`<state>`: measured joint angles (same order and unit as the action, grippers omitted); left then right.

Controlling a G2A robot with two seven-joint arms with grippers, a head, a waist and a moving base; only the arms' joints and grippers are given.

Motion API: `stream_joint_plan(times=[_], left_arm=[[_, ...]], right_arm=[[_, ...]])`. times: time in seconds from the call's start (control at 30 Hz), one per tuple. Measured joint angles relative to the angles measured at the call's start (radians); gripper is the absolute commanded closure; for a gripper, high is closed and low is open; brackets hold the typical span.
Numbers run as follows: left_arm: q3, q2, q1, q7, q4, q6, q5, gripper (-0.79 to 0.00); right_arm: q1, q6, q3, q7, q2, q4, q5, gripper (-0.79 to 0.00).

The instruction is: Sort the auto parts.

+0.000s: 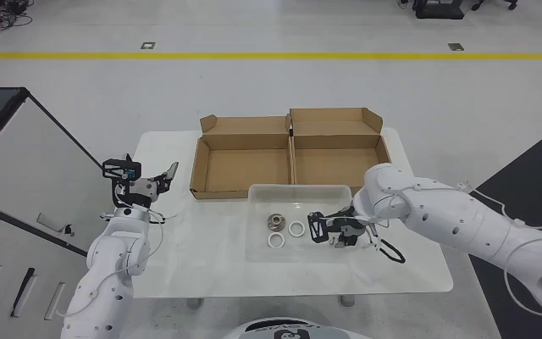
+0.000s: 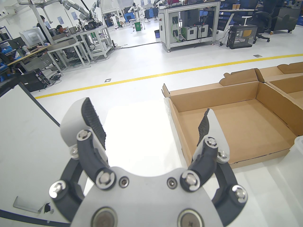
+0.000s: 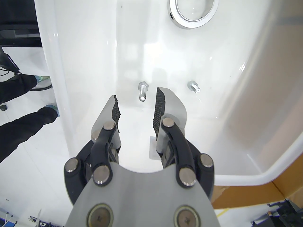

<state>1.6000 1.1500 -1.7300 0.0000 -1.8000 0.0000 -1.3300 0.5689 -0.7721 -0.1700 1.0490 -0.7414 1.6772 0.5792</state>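
left middle of the top view: the left hand (image 2: 146, 106) hangs over the left edge of the white bench (image 1: 212, 254). its two fingers, with ribbed black pads on grey metal backs, are spread wide with nothing between them.

upper centre: two shallow brown cardboard boxes sit side by side, touching, with their flaps standing up. the left box (image 1: 241, 169) has a bare floor. the right box (image 1: 334, 165) is the same shape.

just below the boxes sits one rectangular bin (image 1: 254, 246) of glossy pale plastic with rounded corners. in its left half lies one dull metal part (image 1: 274, 223), round and stepped. beside it are two pale rings, one lower left (image 1: 277, 241) and one to the right (image 1: 297, 228). in the right wrist view a ring (image 3: 174, 8) shows as smooth silver metal, thick-walled, with a small hole in its side.

right of the rings, the right hand (image 3: 136, 94) is down inside the bin. its fingers stand a little apart, clamped on nothing. two small silver hex-head bolts rest on the bin floor. one bolt (image 3: 143, 92) is just ahead of the gap between the fingertips. the other (image 3: 194, 87) is off to one side, apart from the first.
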Motion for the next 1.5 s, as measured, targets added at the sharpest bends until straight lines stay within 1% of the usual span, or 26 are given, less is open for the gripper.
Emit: stream_joint_plan(times=[0.5,0.7,0.8,0.87,1.1,1.17,1.33,1.37,1.43,1.5], left_arm=[[0.0,0.0,0.0,0.0,0.0,0.0,0.0,-0.785],[0.0,0.0,0.0,0.0,0.0,0.0,0.0,-0.785],[0.0,0.0,0.0,0.0,0.0,0.0,0.0,-0.785],[0.0,0.0,0.0,0.0,0.0,0.0,0.0,-0.785],[0.0,0.0,0.0,0.0,0.0,0.0,0.0,-0.785],[0.0,0.0,0.0,0.0,0.0,0.0,0.0,-0.785],[0.0,0.0,0.0,0.0,0.0,0.0,0.0,-0.785],[0.0,0.0,0.0,0.0,0.0,0.0,0.0,-0.785],[0.0,0.0,0.0,0.0,0.0,0.0,0.0,-0.785],[0.0,0.0,0.0,0.0,0.0,0.0,0.0,-0.785]], right_arm=[[0.006,-0.012,0.0,-0.012,-0.014,-0.017,0.01,-0.299],[0.011,-0.013,0.0,-0.013,-0.016,-0.02,0.012,-0.265],[0.011,-0.012,0.0,-0.012,-0.017,-0.021,0.015,-0.219],[0.011,-0.011,0.0,-0.011,-0.017,-0.021,0.015,-0.206],[0.012,-0.008,0.0,-0.008,-0.018,-0.02,0.011,-0.188],[0.013,-0.006,0.0,-0.006,-0.019,-0.018,0.01,-0.145],[0.016,-0.001,0.0,-0.001,-0.02,-0.016,0.01,-0.129],[0.016,0.001,0.0,0.002,-0.021,-0.015,0.009,-0.114],[0.016,0.006,0.0,0.006,-0.022,-0.014,0.007,0.0],[0.017,0.011,0.0,0.011,-0.022,-0.012,0.003,0.0]])
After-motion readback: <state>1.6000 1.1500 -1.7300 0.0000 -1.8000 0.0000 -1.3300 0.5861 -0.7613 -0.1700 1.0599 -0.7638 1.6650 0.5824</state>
